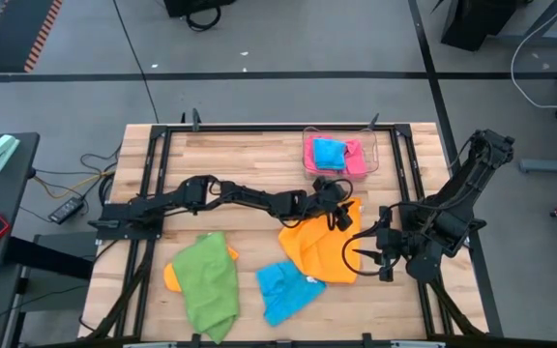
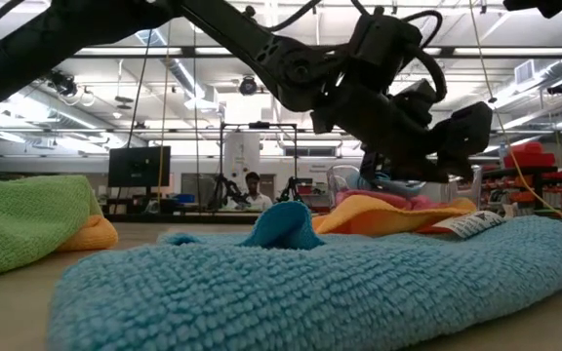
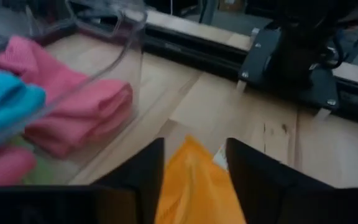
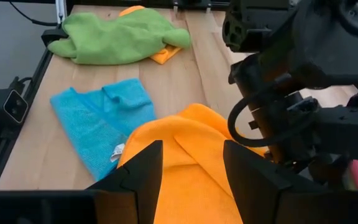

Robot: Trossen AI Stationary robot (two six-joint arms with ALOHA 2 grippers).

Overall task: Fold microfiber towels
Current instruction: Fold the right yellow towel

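Note:
An orange microfiber towel lies rumpled on the wooden table right of centre. My left gripper reaches in from the left and stands open low over the towel's far corner, close to the clear tray. My right gripper hangs open above the towel's right side with nothing between its fingers. A sky-blue towel lies flat near the front edge. A green towel lies at the front left, on top of a second orange towel. My left gripper stands open with one finger on either side of the orange towel's far corner, coming in slanting down from the table's left. Whether the fingers touch the cloth I cannot tell. The towel lies slack on the table.
The clear tray at the table's far side holds a folded pink towel and a blue one. A black metal frame runs along the table's edges. Bare wood shows between the tray and the green towel.

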